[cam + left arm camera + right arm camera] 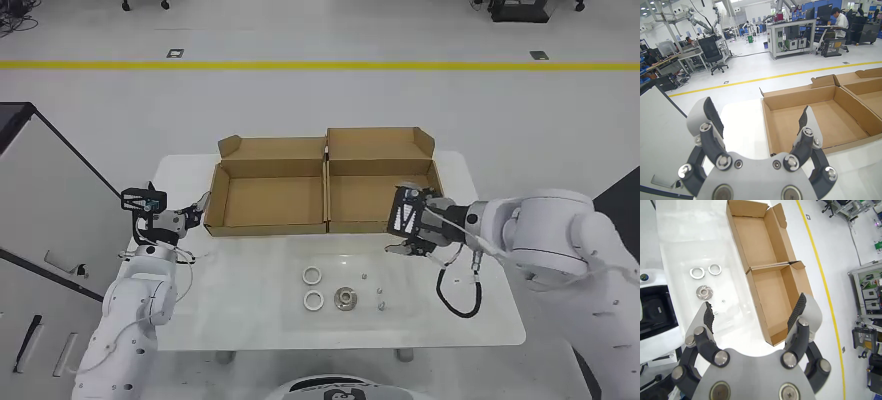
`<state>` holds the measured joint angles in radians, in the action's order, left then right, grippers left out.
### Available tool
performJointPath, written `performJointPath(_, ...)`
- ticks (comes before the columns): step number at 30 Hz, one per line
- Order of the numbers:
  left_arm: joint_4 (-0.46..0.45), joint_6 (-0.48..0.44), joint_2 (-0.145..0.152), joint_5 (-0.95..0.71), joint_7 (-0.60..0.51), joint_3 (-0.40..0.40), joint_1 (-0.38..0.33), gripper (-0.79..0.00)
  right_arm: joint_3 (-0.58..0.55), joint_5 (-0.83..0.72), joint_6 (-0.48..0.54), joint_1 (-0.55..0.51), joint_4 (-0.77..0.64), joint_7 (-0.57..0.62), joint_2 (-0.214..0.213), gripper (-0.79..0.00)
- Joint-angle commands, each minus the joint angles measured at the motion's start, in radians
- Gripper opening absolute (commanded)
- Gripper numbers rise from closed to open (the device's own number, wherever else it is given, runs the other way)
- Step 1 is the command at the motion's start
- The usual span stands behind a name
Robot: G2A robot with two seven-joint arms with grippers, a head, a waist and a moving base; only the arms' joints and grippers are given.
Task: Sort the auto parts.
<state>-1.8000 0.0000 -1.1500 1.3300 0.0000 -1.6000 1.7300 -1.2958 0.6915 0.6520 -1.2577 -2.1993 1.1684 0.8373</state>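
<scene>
Sorting has not begun, as far as the boxes show: both cardboard boxes lie open with bare floors, and every part is loose on the bench (250, 290).

Taking the disc (346, 297) as the marker, two rings (313, 274) sit just beside it on its left. They lie one behind the other, apart from each other and from the disc. A few small fasteners (381, 292) lie near it on its right. Beyond the disc, at the far side of the bench, the left box (268, 200) and the right box (370, 198) stand touching, side by side.

The right hand (755, 302) hangs above the bench, beyond the disc and to its right, near the front wall of the right box. Its fingers are spread wide with nothing between them. The left hand (758, 108) is well apart from the disc, off by the outer end of the left box — also wide open and holding nothing.

So the whole job is left. I judge that each part has yet to be picked up and set in a box — and which kind belongs in which box cannot be told from here.
</scene>
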Motion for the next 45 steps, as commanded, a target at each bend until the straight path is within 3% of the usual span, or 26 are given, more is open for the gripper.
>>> performJointPath(1, 0.000, 0.000, 0.000, 0.000, 0.000, 0.000, 0.000, 0.000, 0.045, -0.013, -0.011, 0.033, 0.009, 0.011, -0.025, 0.000)
performJointPath(13, 0.000, 0.000, 0.000, 0.000, 0.000, 0.000, 0.000, 0.000, 0.331, -0.047, -0.011, 0.154, 0.065, 0.010, -0.154, 0.000)
performJointPath(21, 0.000, 0.000, 0.000, 0.000, 0.000, 0.000, 0.000, 0.000, 0.476, -0.060, 0.010, 0.240, 0.093, -0.011, -0.205, 0.000)
performJointPath(31, 0.000, 0.000, 0.000, 0.000, 0.000, 0.000, 0.000, 0.000, 0.606, -0.068, 0.025, 0.320, 0.120, -0.025, -0.214, 0.000)
performJointPath(45, 0.000, 0.000, 0.000, 0.000, 0.000, 0.000, 0.000, 0.000, 0.728, -0.050, 0.034, 0.375, 0.190, -0.034, -0.180, 0.000)
